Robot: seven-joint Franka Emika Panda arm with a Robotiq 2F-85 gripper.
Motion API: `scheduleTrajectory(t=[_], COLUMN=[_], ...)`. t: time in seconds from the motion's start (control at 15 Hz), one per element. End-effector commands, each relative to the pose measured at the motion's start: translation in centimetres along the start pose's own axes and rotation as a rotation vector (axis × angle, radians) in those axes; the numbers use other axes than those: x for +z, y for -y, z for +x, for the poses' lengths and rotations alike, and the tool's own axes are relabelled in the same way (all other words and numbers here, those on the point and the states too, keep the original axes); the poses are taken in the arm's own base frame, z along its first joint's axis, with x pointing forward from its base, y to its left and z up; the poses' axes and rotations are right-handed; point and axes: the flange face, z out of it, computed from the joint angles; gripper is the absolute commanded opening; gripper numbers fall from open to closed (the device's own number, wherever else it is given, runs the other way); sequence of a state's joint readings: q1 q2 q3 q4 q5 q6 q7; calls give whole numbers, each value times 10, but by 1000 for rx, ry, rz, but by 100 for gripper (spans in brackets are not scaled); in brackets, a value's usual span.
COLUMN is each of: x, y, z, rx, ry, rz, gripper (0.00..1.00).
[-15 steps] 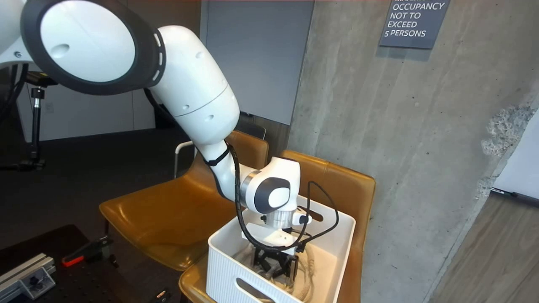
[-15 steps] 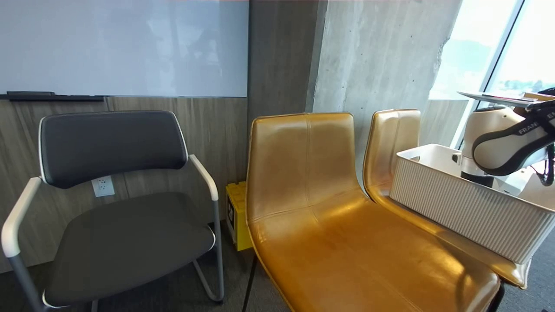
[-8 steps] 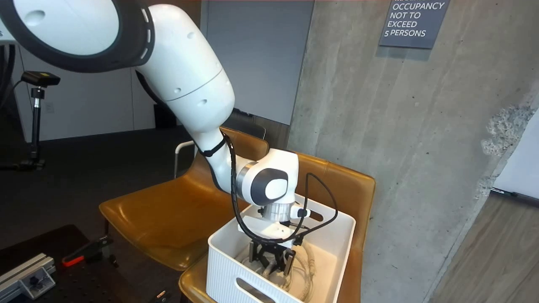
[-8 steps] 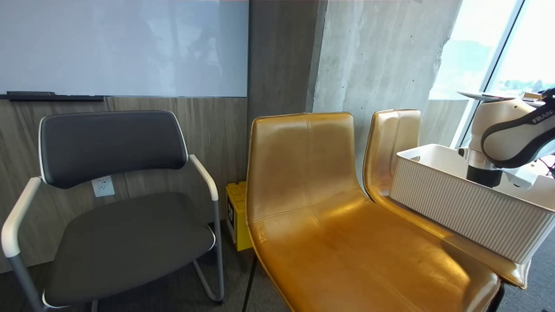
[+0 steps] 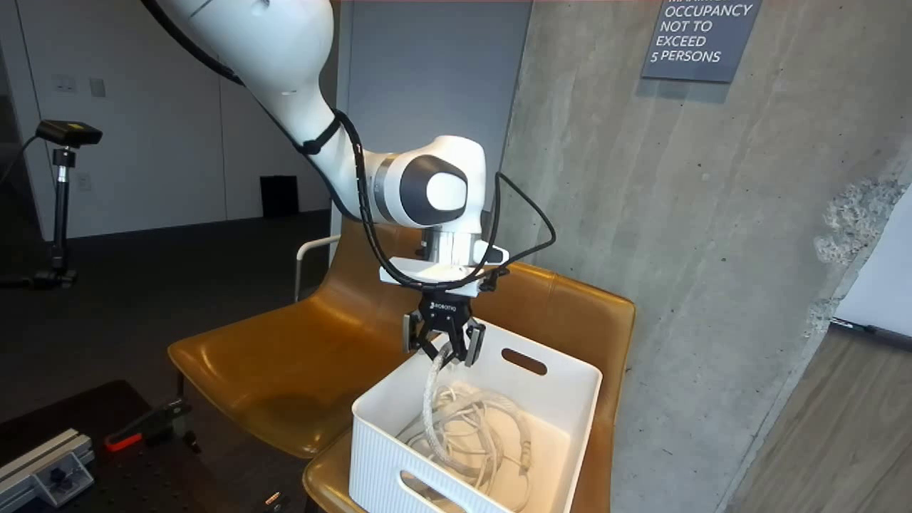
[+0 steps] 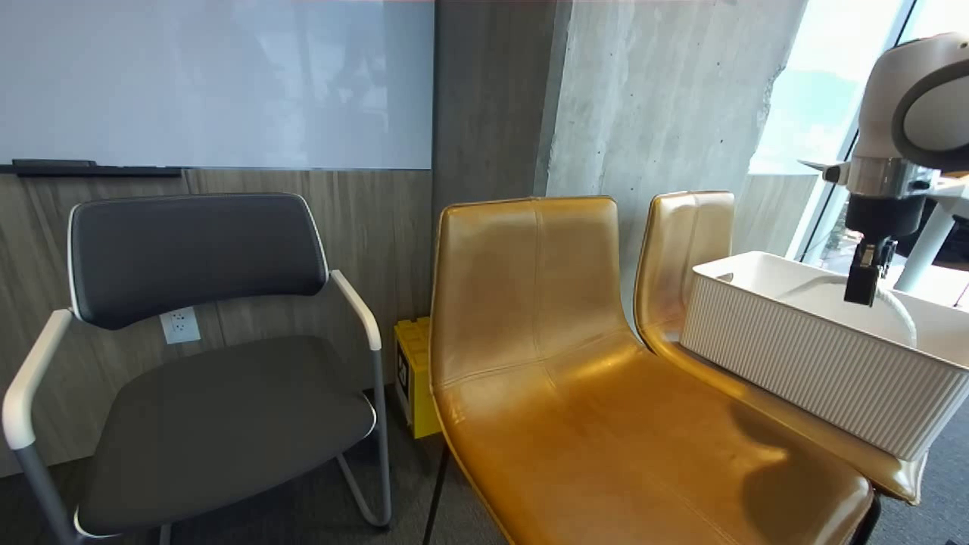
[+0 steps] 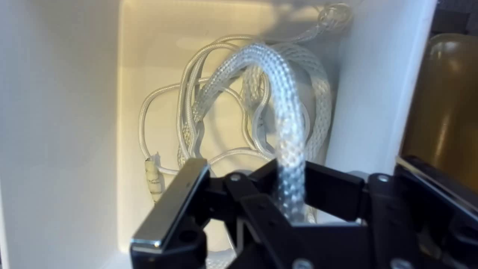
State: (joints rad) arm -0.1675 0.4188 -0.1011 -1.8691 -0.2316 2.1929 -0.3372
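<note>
Over 1 ribbed white plastic bin (image 5: 377,456), the black claw (image 5: 441,356) has its 2 jaws closed on 1 thick white braided rope (image 5: 428,406) arching up between them. The wrist view shows thin white cords (image 7: 182,108) coiled inside, which an exterior view hides while showing 2 tan leather chairs (image 6: 530,295) and 1 grey padded chair (image 6: 219,424).

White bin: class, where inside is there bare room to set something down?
In the wrist view, bare floor shows upper left, between the bin's left wall and the coiled cords. The middle is crowded: cords overlap, and the thick rope rises to the gripper.
</note>
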Motion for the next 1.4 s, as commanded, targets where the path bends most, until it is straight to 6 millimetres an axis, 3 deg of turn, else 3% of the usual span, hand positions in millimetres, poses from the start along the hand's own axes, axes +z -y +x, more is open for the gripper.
scheduleTrajectory(t=[0.0, 0.2, 0.33, 0.6, 0.93, 1.33], x=[-92, -168, -210, -262, -282, -280], y=[11, 46, 88, 192, 297, 365], z=[-17, -6, 7, 38, 62, 89], rx=[-43, -84, -138, -296, -446, -539], ry=[-19, -53, -77, -109, -109, -81], rz=[-45, -71, -82, -112, -152, -176], gripper=[0, 0, 0, 0, 0, 0])
